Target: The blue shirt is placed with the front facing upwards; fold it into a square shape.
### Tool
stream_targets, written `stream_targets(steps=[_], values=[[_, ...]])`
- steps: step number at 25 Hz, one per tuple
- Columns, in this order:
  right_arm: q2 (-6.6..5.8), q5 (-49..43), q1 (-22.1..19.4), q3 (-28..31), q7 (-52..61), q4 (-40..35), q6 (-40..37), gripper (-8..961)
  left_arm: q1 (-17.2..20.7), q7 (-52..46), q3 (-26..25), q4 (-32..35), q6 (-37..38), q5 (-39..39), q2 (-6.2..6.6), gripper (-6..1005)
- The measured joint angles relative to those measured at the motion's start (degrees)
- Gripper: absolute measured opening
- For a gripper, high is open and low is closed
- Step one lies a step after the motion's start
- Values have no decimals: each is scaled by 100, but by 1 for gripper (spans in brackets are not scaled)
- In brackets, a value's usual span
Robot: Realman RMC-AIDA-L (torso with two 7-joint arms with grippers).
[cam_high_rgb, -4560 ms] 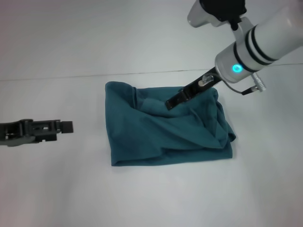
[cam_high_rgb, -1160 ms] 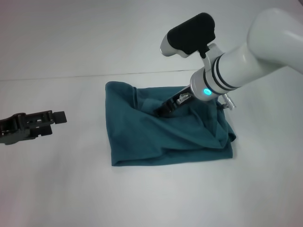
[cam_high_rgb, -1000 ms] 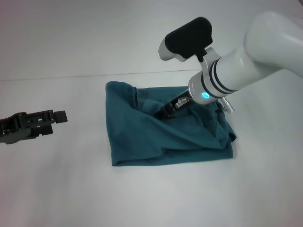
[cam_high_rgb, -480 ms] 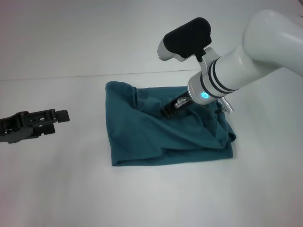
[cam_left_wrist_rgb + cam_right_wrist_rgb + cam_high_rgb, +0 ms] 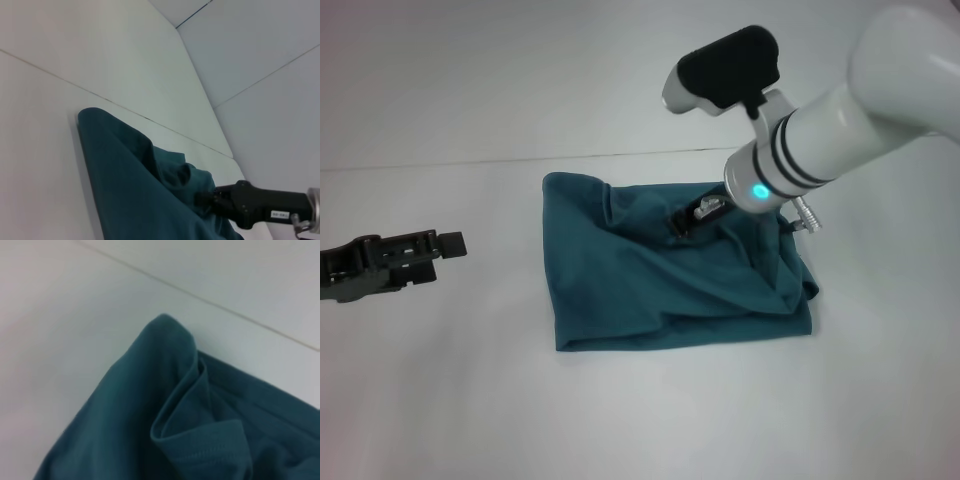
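Note:
The blue shirt (image 5: 650, 285) lies in the middle of the white table as a rumpled, roughly rectangular bundle, with loose folds along its far and right sides; no print shows. My right gripper (image 5: 682, 224) points down at the far middle of the bundle, its tip against a raised fold. The left wrist view shows that same right gripper (image 5: 202, 197) with its tip pressed into the shirt (image 5: 130, 185). A rolled fold with a stitched hem of the shirt (image 5: 150, 405) fills the right wrist view. Well left of the shirt, my left gripper (image 5: 452, 243) hovers apart from it.
The white table (image 5: 640, 420) runs on past a seam line (image 5: 440, 163); farther back a pale wall rises. My right forearm (image 5: 840, 110) reaches in from the upper right, above the shirt's far right corner.
Over the last second my right gripper's tip came down, closing, onto the shirt's far folds. The shirt's outline and my left gripper have hardly changed.

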Motion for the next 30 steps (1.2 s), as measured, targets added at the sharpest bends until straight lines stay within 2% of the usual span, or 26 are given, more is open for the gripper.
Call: stream_targets(steps=[3, 7, 13, 30], values=[[-13, -21, -207, -4, 189, -457, -192, 9, 4, 0, 0, 0, 0, 0, 0, 885], [-34, -253, -589, 34, 527, -1290, -513, 15, 4, 0, 1, 0, 1, 0, 0, 885], [-35, -560, -869, 171, 805, -1869, -716, 25, -7, 0, 1, 0, 1, 0, 0, 885], [-33, -1334, -858, 590, 986, -1870, -497, 52, 36, -33, 1, -1, 21, 0, -18, 886]])
